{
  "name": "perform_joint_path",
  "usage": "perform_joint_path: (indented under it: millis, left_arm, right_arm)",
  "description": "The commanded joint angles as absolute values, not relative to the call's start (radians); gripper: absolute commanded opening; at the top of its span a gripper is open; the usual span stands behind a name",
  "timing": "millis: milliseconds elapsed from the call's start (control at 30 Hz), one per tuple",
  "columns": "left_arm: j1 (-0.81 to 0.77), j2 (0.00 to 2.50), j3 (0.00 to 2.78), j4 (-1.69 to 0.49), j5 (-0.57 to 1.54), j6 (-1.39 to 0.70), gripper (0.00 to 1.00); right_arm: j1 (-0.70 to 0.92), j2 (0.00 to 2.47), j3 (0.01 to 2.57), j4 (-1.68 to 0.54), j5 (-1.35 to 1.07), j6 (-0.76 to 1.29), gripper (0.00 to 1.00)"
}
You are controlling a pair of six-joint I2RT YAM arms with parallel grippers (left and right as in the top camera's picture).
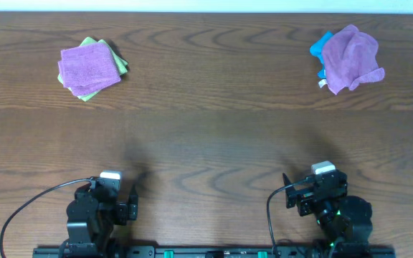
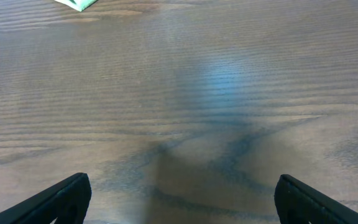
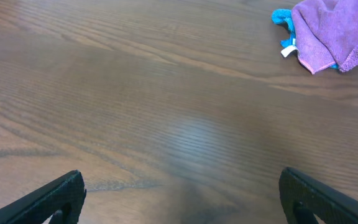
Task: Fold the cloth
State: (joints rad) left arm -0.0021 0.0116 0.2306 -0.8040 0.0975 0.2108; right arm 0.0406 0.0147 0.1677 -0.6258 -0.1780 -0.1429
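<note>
The lilac-purple cloth (image 1: pixel 350 57) lies crumpled at the far right of the table, partly on top of a bright blue cloth (image 1: pixel 320 44). Its small white tag (image 1: pixel 322 83) shows at its lower left edge. It also shows in the right wrist view (image 3: pixel 334 31), top right, with the tag (image 3: pixel 288 51). My left gripper (image 1: pixel 127 204) sits at the near left edge, open and empty; its fingers show wide apart in the left wrist view (image 2: pixel 182 196). My right gripper (image 1: pixel 296 197) sits at the near right edge, open and empty (image 3: pixel 182 196). Both are far from the cloth.
A purple cloth folded in a small square (image 1: pixel 88 67) lies on a green cloth (image 1: pixel 120 64) at the far left; a green corner shows in the left wrist view (image 2: pixel 76 4). The wooden table (image 1: pixel 214 136) spreads between the two piles and the arms.
</note>
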Motion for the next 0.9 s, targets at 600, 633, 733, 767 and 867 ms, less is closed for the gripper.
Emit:
perform_joint_path:
  millis: [600,633,733,767,867]
  left_arm:
    - [-0.007,0.004,0.189,-0.84,0.078,0.232,0.96]
    - [-0.007,0.004,0.189,-0.84,0.078,0.232,0.95]
    - [-0.007,0.004,0.189,-0.84,0.078,0.232,0.95]
    - [-0.007,0.004,0.189,-0.84,0.078,0.232,0.96]
    - [-0.007,0.004,0.189,-0.84,0.078,0.232,0.95]
  right_arm:
    - [0.01,0.114,0.265,-0.601,-0.088,-0.023,0.99]
    - [-0.004,0.166,0.31,-0.602,-0.081,-0.023,0.99]
    - [-0.052,0.364,0.475,-0.625,-0.061,-0.023,0.99]
    - [-0.066,0.429,0.53,-0.637,-0.057,-0.023,0.99]
    - [-0.107,0.671,0.735,-0.674,-0.055,-0.014,0.99]
